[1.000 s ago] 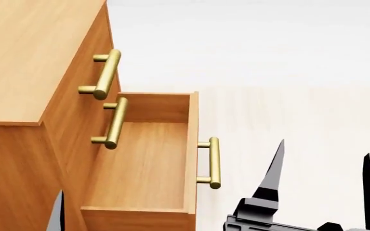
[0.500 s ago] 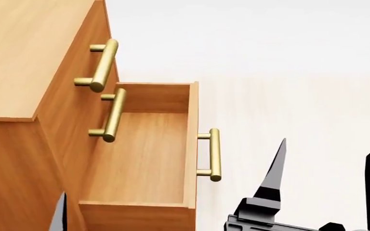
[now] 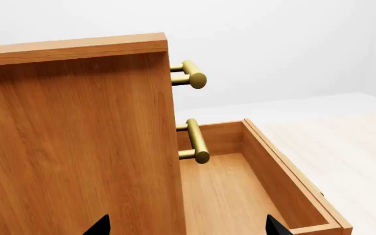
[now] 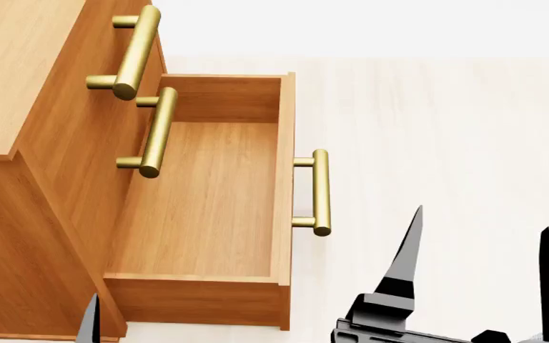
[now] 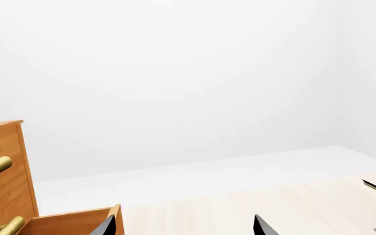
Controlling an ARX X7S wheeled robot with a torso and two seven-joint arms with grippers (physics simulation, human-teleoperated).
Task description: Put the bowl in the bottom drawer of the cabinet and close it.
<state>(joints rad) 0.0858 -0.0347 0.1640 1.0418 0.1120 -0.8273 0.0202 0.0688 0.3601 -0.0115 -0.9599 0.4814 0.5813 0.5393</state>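
Bowl cannot be made out in our three views, so we cannot say where it sits. Of the left gripper [image 4: 31,314] we see only two dark tips cut off at the frame edge beside the cabinet [image 4: 26,86], set apart; the right gripper [image 4: 485,261] shows two tapered black fingers, spread wide and holding nothing, over pale floor [image 4: 446,128]. Orange-brown grained wood forms the drawer [image 4: 203,207], which stands pulled out and bare inside (its brass bar handle [image 4: 322,191] is a smooth cylinder).
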